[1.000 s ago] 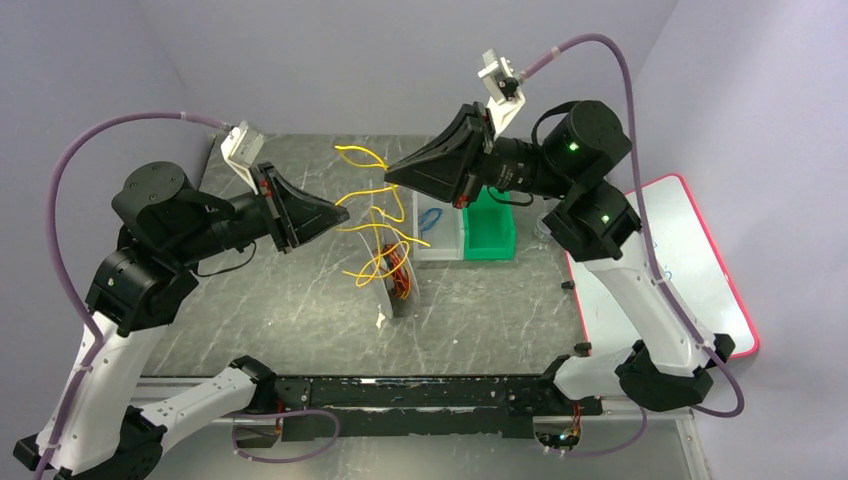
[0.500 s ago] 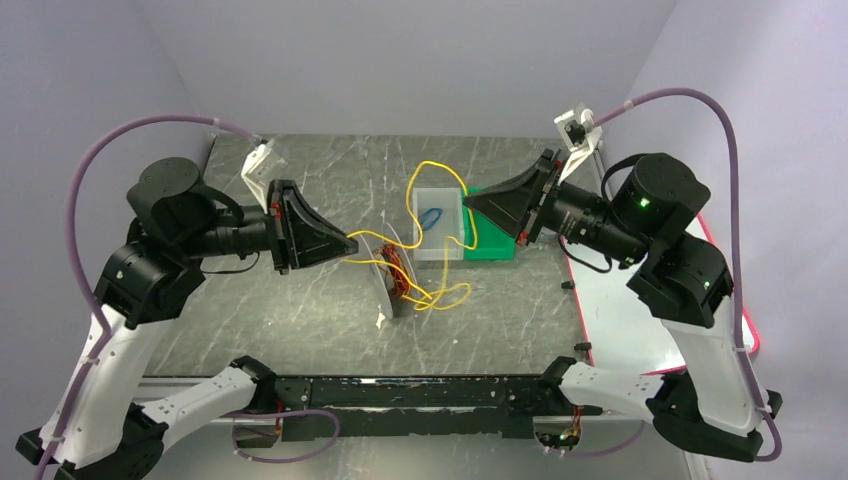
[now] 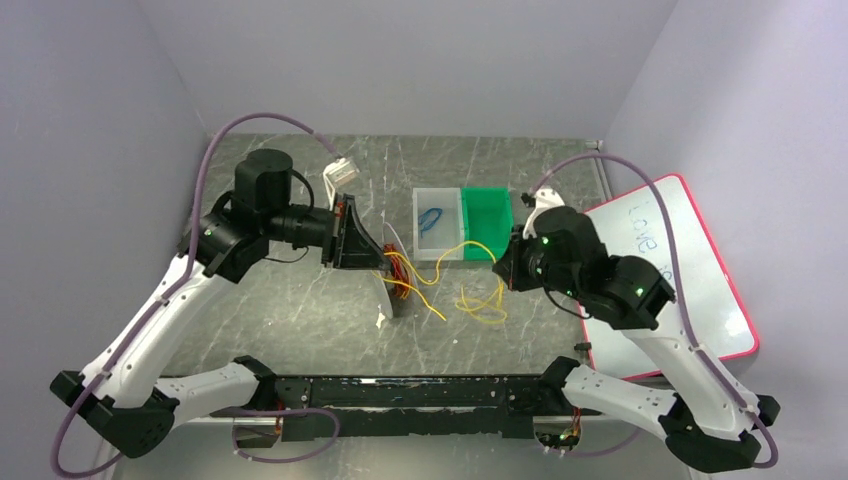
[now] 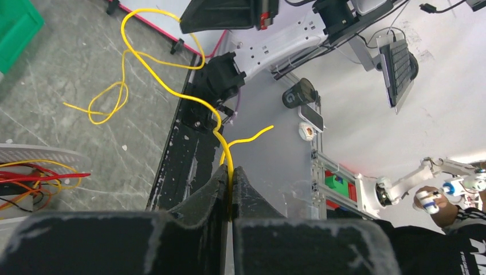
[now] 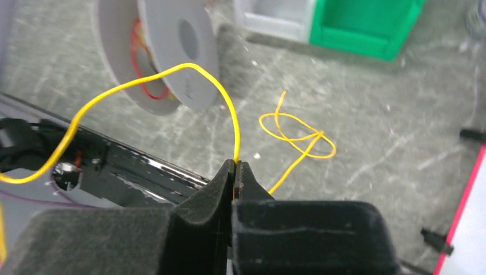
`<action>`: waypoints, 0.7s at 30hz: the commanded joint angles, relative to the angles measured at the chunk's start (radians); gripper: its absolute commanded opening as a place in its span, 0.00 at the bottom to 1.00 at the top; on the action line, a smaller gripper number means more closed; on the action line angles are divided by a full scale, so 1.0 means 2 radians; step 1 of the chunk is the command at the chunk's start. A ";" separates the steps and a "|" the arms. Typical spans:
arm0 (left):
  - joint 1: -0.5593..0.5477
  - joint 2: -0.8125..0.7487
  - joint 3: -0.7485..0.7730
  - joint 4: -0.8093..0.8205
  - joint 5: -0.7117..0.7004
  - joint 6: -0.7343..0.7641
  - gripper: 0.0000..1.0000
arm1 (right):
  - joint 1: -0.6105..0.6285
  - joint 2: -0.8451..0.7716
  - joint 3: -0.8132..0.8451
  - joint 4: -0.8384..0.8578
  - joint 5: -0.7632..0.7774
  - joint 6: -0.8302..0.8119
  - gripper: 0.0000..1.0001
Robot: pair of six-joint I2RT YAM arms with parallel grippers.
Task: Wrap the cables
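The grey marbled table [image 3: 300, 305] bears a clear bin [image 3: 422, 238], a green bin [image 3: 488, 196], what seems a spool [image 3: 388, 287], and yellow cable loops [image 5: 317, 136].

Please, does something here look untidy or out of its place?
Yes. The yellow cable sprawls in loose, knotted-looking loops on the table beside the grey spool instead of being wound on it. The left claw and the right claw are each shut on it.

yellow cable [image 5: 192, 65]: slack, loops lying beside spool [image 5: 163, 34] | red-orange cables [image 3: 400, 275]: wound on spool
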 commanded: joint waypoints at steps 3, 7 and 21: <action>-0.034 0.024 0.001 -0.007 -0.005 0.015 0.07 | 0.001 -0.035 -0.068 -0.025 0.057 0.068 0.01; -0.054 0.030 -0.011 -0.003 -0.017 0.014 0.07 | 0.002 -0.040 -0.071 -0.031 0.075 0.070 0.19; -0.083 0.053 -0.019 -0.013 -0.050 0.003 0.07 | 0.002 -0.038 0.004 0.068 -0.119 -0.045 0.41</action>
